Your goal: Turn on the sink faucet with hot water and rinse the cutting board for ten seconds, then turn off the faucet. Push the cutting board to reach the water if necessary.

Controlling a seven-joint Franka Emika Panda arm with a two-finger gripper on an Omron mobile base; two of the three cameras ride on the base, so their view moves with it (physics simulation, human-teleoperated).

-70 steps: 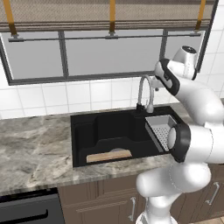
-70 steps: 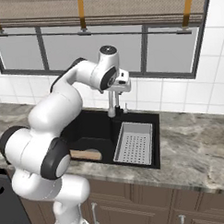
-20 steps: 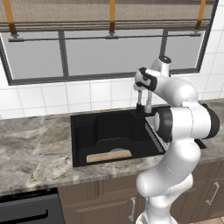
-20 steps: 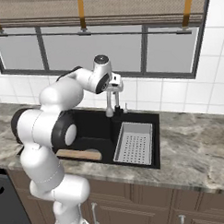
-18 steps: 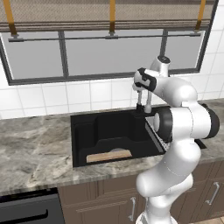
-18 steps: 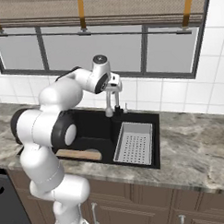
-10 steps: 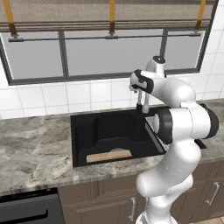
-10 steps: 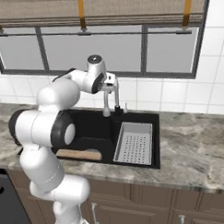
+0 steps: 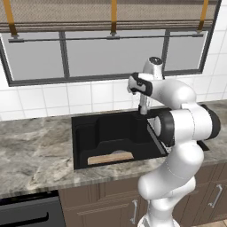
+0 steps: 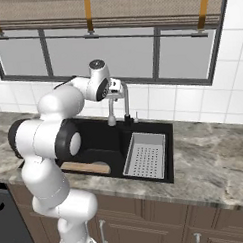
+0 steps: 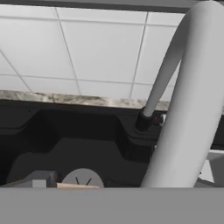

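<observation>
Left base view, faucet: tall silver-grey gooseneck faucet (image 9: 142, 103) stands at the back rim of the matte-black rectangular sink (image 9: 116, 136).
Cutting board: light tan wooden cutting board (image 9: 110, 158) lies on the basin's front floor.
Gripper: gripper (image 10: 118, 89) beside the spout's arch, jaws wide apart, holding nothing.

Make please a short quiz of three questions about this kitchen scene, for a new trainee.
1. True or false: blue water runs from the faucet.
2. Where does the cutting board lie? A) on the counter B) in the sink, at its front wall C) in the drainboard tray
3. Fill in: the gripper is up beside the faucet's ____.

Key: 1 false; 2 B; 3 spout
</observation>
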